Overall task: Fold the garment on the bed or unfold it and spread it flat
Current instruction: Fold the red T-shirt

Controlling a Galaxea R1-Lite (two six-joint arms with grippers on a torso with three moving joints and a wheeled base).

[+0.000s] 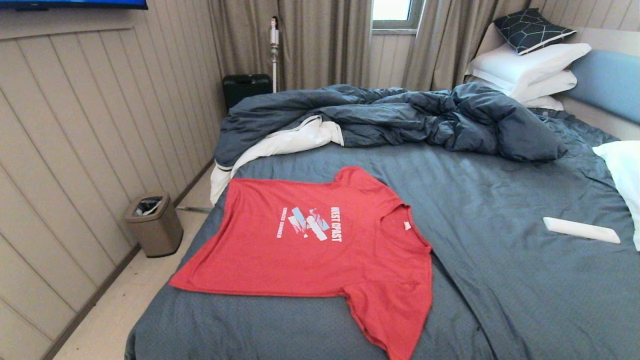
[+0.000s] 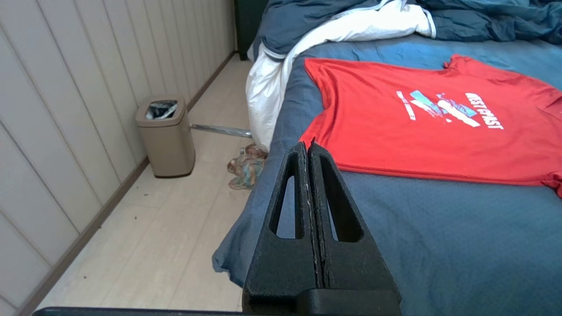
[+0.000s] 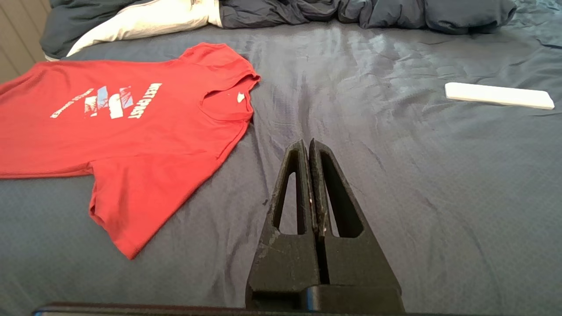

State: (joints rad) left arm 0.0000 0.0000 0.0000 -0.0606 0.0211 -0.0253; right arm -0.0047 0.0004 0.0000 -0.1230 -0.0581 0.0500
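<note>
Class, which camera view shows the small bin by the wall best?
The left wrist view: the tan bin stands whole and large beside the bed. The head view shows it whole but smaller. The right wrist view does not show it.

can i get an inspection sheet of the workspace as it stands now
surface: bed, blue sheet, lightly creased
job's things: red T-shirt spread flat, print up
clutter: white flat bar on the sheet; rumpled duvet; pillows
grippers: left gripper shut, empty, over the bed's edge; right gripper shut, empty, over bare sheet
cables: nothing seen
surroundings: bin by panelled wall; curtains; black case
</note>
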